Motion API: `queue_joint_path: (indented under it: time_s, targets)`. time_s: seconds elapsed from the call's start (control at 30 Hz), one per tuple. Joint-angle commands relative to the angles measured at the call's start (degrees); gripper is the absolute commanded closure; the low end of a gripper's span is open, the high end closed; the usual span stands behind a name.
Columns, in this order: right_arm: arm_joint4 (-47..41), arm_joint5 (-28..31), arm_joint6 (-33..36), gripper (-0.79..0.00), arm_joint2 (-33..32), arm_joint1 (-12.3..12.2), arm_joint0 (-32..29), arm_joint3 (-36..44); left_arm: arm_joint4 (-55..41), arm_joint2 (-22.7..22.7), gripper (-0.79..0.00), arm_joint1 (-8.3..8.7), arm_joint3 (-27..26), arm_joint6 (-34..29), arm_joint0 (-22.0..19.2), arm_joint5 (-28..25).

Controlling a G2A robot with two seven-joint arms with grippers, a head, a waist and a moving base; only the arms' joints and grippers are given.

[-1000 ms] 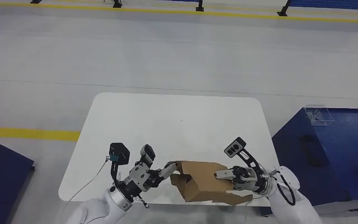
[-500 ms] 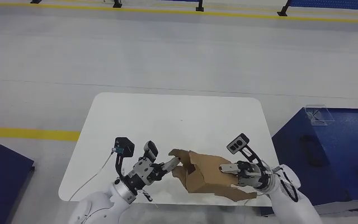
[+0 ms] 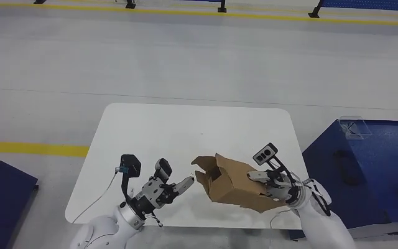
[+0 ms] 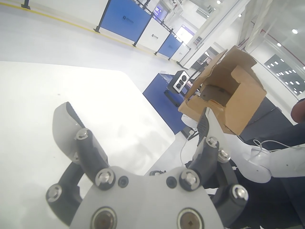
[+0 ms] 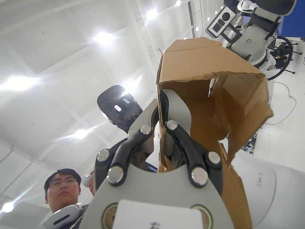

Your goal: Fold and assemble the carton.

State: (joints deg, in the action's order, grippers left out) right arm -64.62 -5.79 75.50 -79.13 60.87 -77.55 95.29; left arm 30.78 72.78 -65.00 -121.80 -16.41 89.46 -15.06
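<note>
Carton open end faces L pincer, just beside.
R pincer pinches its far wall; L spread; long axis arm-to-arm.

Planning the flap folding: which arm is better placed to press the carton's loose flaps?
Likely left: the left gripper is open and free near the flaps; the right gripper clamps the carton.

The carton is seen in plain brown all over, the desk is kept in plain white, the left hand and the right hand are finished in pale grey with black links, and the light grey floor is marked with yellow lines.
</note>
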Motion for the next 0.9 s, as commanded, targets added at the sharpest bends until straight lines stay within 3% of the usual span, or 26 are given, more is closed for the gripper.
queue_joint_path:
  time_s: [0.0,0.53,0.87]
  targets:
    - [0.82,0.01,0.27,0.000,0.12,-0.02,-0.14,0.16,0.29,-0.36,-0.785,0.00,-0.16,-0.74,-0.09,-0.20]
    - [7.68,2.45,2.45,0.000,0.06,-0.35,-1.59,2.14,-1.54,-3.75,-0.785,-0.17,1.84,-9.60,-4.23,1.90]
    - [17.28,12.98,-3.56,0.000,-2.63,-0.54,-2.31,3.62,0.29,-3.87,-0.785,-0.30,1.81,-7.11,-4.07,3.54]
